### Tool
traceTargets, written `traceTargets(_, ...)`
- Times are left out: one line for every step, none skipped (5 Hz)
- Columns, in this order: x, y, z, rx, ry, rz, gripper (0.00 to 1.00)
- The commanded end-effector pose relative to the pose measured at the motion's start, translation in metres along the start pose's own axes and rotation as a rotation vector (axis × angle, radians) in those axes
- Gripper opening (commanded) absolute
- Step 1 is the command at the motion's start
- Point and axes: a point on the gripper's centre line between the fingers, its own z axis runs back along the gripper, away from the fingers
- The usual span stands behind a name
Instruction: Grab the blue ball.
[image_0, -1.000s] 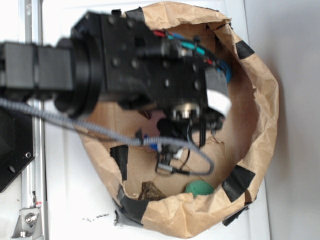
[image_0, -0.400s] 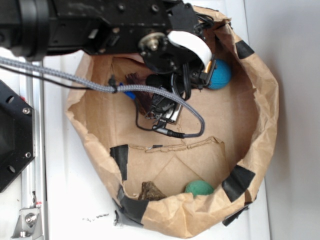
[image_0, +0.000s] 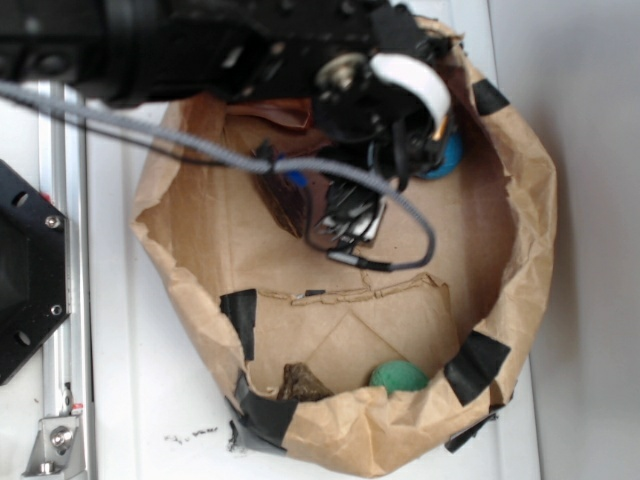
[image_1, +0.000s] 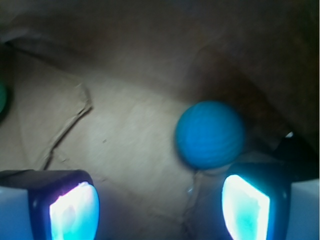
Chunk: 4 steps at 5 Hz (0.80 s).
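The blue ball (image_1: 210, 134) lies on the brown paper floor of the bag, ahead of my gripper and a little right of its middle. In the exterior view only its edge (image_0: 450, 158) shows at the bag's upper right, behind the arm. My gripper (image_1: 157, 207) is open and empty, its two glowing fingers (image_1: 72, 210) wide apart, the right one just below the ball. In the exterior view the gripper's fingers are hidden under the black arm (image_0: 300, 50).
The brown paper bag (image_0: 530, 230) with black tape patches walls in the space. A smaller green ball (image_0: 398, 377) and a brown lump (image_0: 303, 382) lie at its near edge. A grey cable (image_0: 380, 195) loops below the arm.
The arm has swung from the bag's middle up to its upper right, over the blue ball, which is now mostly covered in the exterior view.
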Motion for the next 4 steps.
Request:
traceTargets(0.021, 0.003, -0.017, 0.061, -0.088, -0.042, 1.00)
traceTargets(0.025, -0.005, -0.028, 0.026, -0.089, -0.056, 1.00)
traceTargets(0.025, -0.007, -0.030, 0.011, -0.090, -0.061, 1.00)
traceTargets(0.022, -0.005, -0.030, 0.005, -0.092, -0.051, 1.00)
